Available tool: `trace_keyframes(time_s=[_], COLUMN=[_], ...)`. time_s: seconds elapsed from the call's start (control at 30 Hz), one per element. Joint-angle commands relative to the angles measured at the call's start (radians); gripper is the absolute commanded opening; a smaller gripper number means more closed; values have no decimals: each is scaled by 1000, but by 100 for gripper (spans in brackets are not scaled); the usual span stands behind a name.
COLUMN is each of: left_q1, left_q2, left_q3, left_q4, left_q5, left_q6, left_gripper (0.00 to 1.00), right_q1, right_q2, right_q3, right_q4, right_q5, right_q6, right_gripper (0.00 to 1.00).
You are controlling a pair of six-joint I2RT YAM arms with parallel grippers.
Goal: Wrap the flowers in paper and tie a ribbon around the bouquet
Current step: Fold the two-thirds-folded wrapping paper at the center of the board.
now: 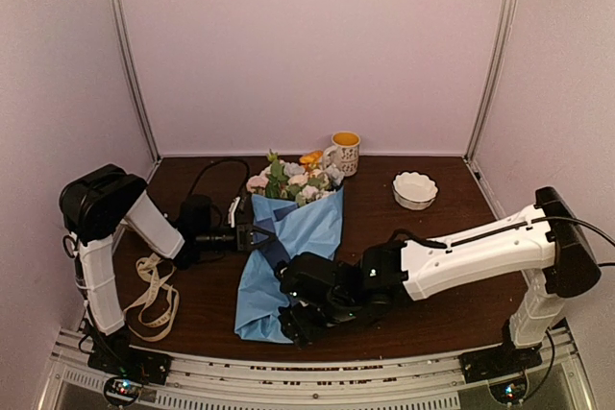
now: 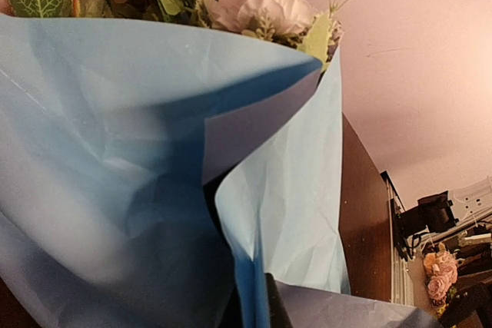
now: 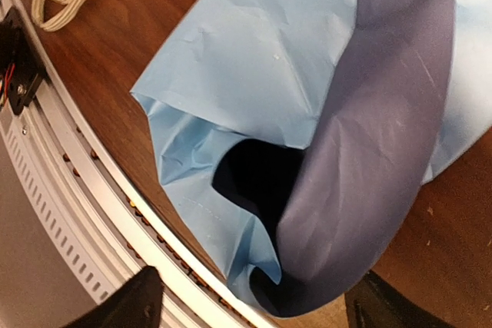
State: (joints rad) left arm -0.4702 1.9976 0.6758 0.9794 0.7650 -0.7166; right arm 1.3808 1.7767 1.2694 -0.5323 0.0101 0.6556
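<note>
- Left gripper [image 1: 252,235]: fingers closed, and by the overhead view pinched on the left edge of the paper [image 1: 309,226] about halfway up the wrap. The wrist view was filled with blue sheet, with a fold of it visible between the fingertips at the bottom edge.
- Right gripper [image 3: 257,299]: fingers [image 3: 142,301] stood wide apart on either side of the narrow lower end of the wrap, near the front edge of the table [image 1: 432,309]. Nothing was gripped. Whether the pads touched the sheet could not be told.
- Paper: folded around the stems as a loose cone, light face outward, with one navy flap lapped across. The lower end gaped open and was not cinched.
- Flowers [image 1: 293,180]: heads projected from the cone's wide end, toward the back of the table, just beside a mug [image 1: 344,152]. A white bowl [image 1: 415,190] stood well apart to the right.
- Ribbon [image 1: 154,297]: lay in loose loops on the table by the left arm's base, apart from the bouquet and untouched.
- Assessment: wrapping was largely done but not secured (the overlap looked slack). Gathering the narrow end and the whole tying step remained.
</note>
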Motion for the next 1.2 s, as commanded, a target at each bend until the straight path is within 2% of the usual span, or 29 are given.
trace_keyframes(time_s=[0.0,0.13,0.2,0.33,0.43,0.57,0.67,0.7,0.83,0.93,1.0,1.17], left_q1=[15,16,17,19,18,20,23,26,41,46,46,45], left_q2=[22,28,28,33,35,42,44,42,12,-75,-165,-443], left_q3=[-12,-10,-7,-4,-5,-2,8,13,17,-14,-24,11], left_q4=[39,39,36,26,29,33,35,35,32,-8,-133,-589], left_q5=[5,3,3,2,1,1,2,2,-13,-63,-121,-309], left_q6=[2,1,4,9,6,1,-8,-10,-56,-79,-51,96], left_gripper=[0,0,0,0,0,0,0,0,34,50,57,69], right_q1=[22,25,26,33,35,54,97,109,149,166,170,171], right_q2=[26,70,92,142,196,244,277,295,383,427,441,449], right_q3=[77,116,133,189,250,318,360,374,445,488,505,517], right_q4=[-52,-79,-90,-117,-175,-230,-281,-304,-399,-459,-483,-499], right_q5=[100,164,170,175,206,266,321,336,372,415,439,463], right_q6=[-38,-81,-102,-135,-148,-192,-273,-302,-420,-497,-537,-609], right_gripper=[71,59,59,64,60,31,15,1,0,0,0,0])
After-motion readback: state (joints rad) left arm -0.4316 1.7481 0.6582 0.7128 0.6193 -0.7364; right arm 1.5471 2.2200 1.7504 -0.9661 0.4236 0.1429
